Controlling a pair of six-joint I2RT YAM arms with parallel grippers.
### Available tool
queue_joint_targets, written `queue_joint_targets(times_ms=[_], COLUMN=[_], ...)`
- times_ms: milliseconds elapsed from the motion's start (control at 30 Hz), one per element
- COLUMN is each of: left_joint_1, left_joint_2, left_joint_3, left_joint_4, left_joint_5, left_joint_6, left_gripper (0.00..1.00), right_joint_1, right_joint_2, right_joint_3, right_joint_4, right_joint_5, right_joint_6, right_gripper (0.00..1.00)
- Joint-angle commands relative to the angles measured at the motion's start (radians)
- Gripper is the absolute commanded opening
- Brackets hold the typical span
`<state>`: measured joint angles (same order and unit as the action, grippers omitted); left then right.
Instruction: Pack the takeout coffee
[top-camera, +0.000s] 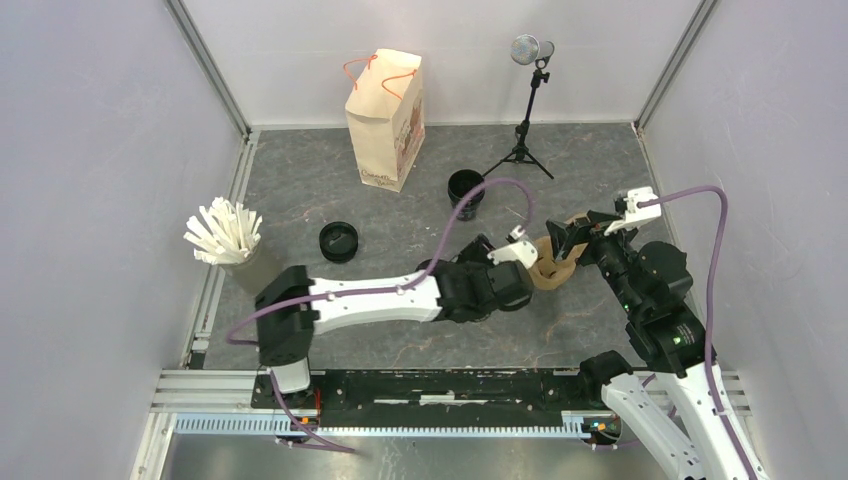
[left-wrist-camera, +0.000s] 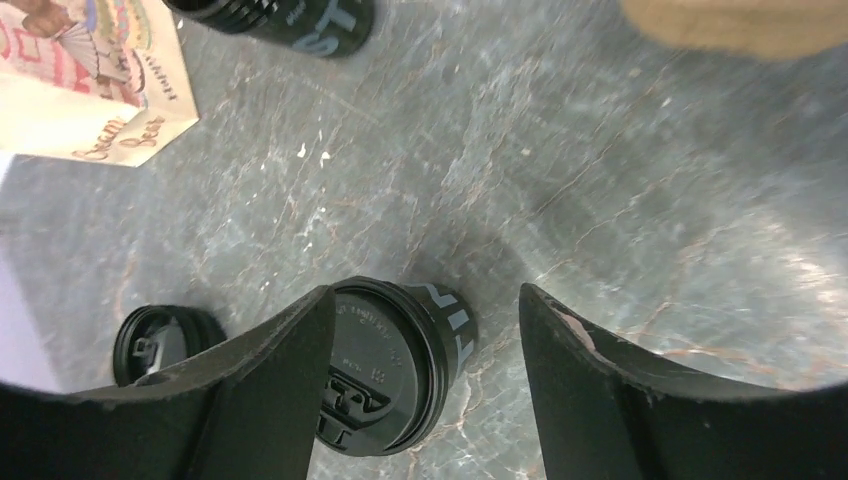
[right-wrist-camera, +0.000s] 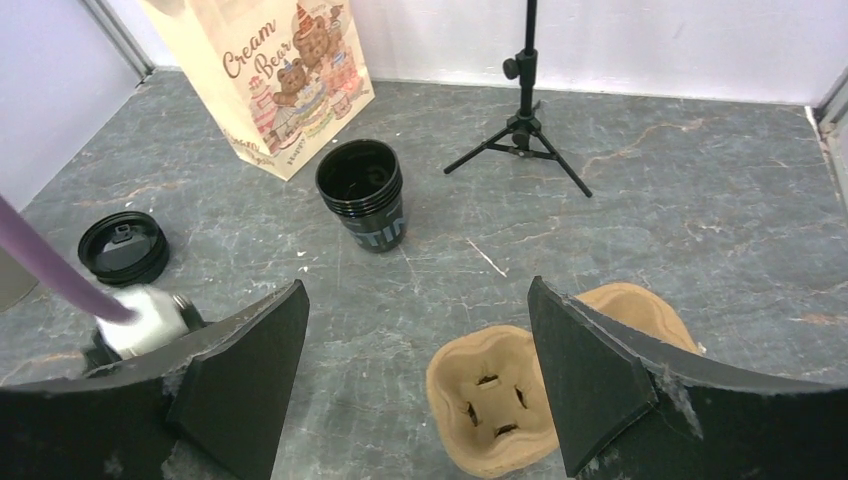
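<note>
Well, the left hand (left-wrist-camera: 425, 292) is spread wide, with a lidded black cup (left-wrist-camera: 390, 365) beyond its two empty fingers, which are well above the grey marbled surface (top-camera: 600, 160). In the wrist view one finger overlaps the edge of the lid. The other stands clear of the cup with a gap, so the hand is released and not clamped on anything. I cannot tell whether the cup stands upright or is tipped; its lid faces the wrist camera. From above, the left arm reaches across the middle of the surface and hides that cup.

The right hand (right-wrist-camera: 415, 288) is likewise spread apart and carries nothing. It hangs over the brown pulp carrier (right-wrist-camera: 490, 410), which lies on the surface just to the right of the left arm's wrist.

Further back, a nest of open black cups (top-camera: 465, 188) stands near the beige paper bag (top-camera: 385, 120), which is upright close to the rear wall. A loose black lid (top-camera: 338, 240) lies to the left, well apart from the carrier. A small microphone stand (top-camera: 530, 110) is at the back right.
</note>
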<state>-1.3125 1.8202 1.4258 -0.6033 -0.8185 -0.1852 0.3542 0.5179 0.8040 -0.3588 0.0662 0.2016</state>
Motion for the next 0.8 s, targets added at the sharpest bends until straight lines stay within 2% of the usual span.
queue_joint_targets(times_ms=[0, 167, 233, 267, 333, 367, 500, 600, 767], left_joint_1=[0.073, 0.232, 0.306, 0.341, 0.414, 0.448, 0.481, 0.481, 0.481], left_joint_2=[-0.163, -0.374, -0.477, -0.536, -0.642, -0.699, -0.871, -0.997, -1.210], left_joint_3=[0.026, -0.092, -0.172, -0.209, -0.287, -0.313, -0.397, -0.458, -0.565], left_joint_4=[0.057, 0.074, 0.080, 0.081, 0.070, 0.056, 0.006, -0.011, -0.027], left_joint_5=[0.197, 0.390, 0.449, 0.465, 0.486, 0.490, 0.482, 0.467, 0.496], left_joint_6=[-0.087, -0.157, -0.180, -0.184, -0.183, -0.171, -0.083, -0.052, -0.048], left_gripper=[0.76, 0.81, 0.85, 0.87, 0.99, 1.00, 1.00, 1.00, 1.00], right_joint_1=[0.003, 0.003, 0.003, 0.003, 0.022, 0.051, 0.335, 0.482, 0.594], right_joint_2=[-0.004, 0.052, 0.101, 0.128, 0.196, 0.224, 0.381, 0.497, 0.673], right_joint_3=[0.036, -0.001, -0.025, -0.039, -0.062, -0.067, -0.009, 0.043, 0.140], right_joint_4=[0.005, 0.025, 0.045, 0.072, 0.108, 0.115, 0.073, 0.068, 0.056], right_joint_5=[-0.063, -0.152, -0.253, -0.312, -0.410, -0.406, -0.179, -0.074, -0.013], right_joint_6=[0.016, 0.025, 0.025, 0.030, 0.032, 0.025, -0.020, -0.008, -0.014], right_gripper=[0.88, 0.88, 0.87, 0.87, 0.90, 0.98, 0.98, 0.98, 0.98])
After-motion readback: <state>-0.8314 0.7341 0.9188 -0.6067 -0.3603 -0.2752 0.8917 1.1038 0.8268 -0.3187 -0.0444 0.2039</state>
